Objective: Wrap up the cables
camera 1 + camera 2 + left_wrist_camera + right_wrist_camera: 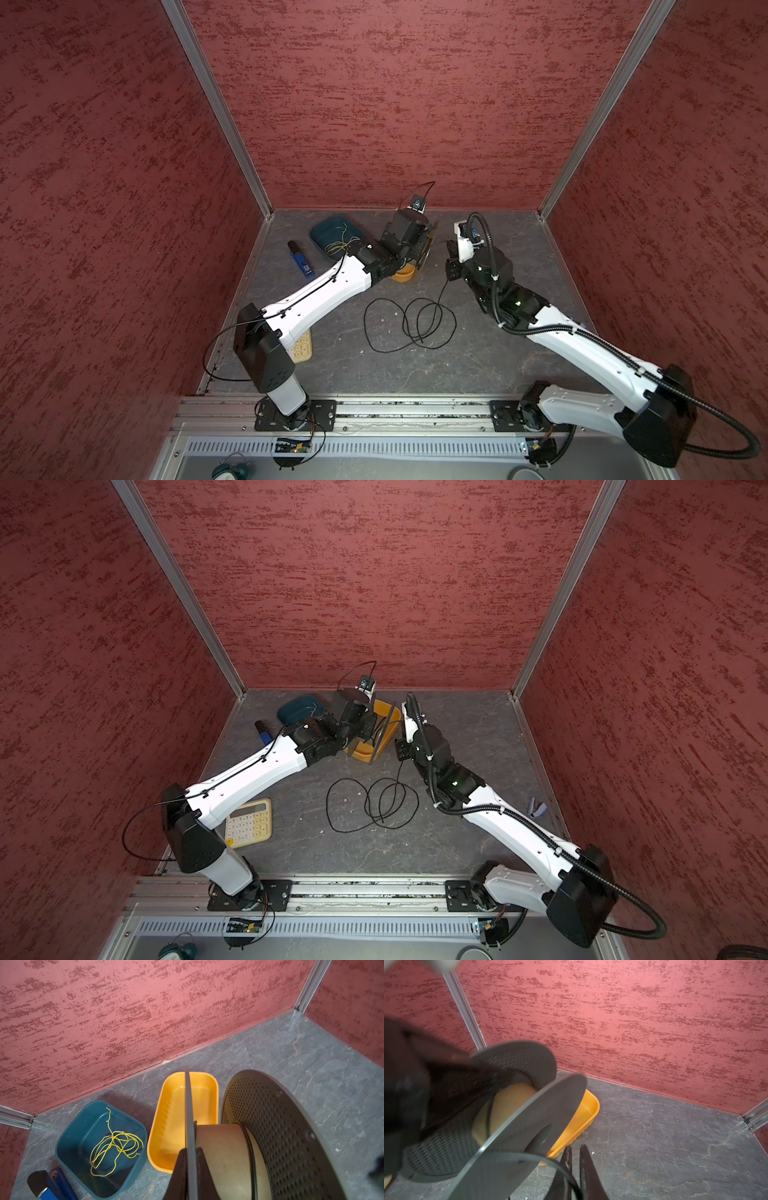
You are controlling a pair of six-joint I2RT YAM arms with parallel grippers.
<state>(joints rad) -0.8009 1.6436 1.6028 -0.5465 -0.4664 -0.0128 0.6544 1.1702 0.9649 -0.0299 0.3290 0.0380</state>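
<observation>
Black, thin and flexible, the long cord (365, 322) (327, 802) lay mostly in slack, overlapping loops on the grey stone-patterned table (478, 365), in the open middle between the two arms. From those loops one strand climbed toward the right gripper (575, 1147). In the right wrist view its two dark fingers were drawn nearly together, pinching the strand as it passed between them. The cord ran on from there to a grey spool with perforated flanges and a tan cardboard core (280, 1136). A single turn of cord sat round that core.

The left gripper (191, 1150) was clamped on the thin edge of one flange, a finger pressed to each face, holding the spool on edge just beside the right gripper. Beneath and behind the spool sat an orange rectangular plastic tray (216, 1088). Beside it stood a teal plastic tray (68, 1147) with a tangle of thin yellow-green wire (116, 1142) lying inside. Near the teal tray lay a blue and black stick-shaped thing (300, 259). A cream calculator (248, 823) lay by the left arm's elbow.
</observation>
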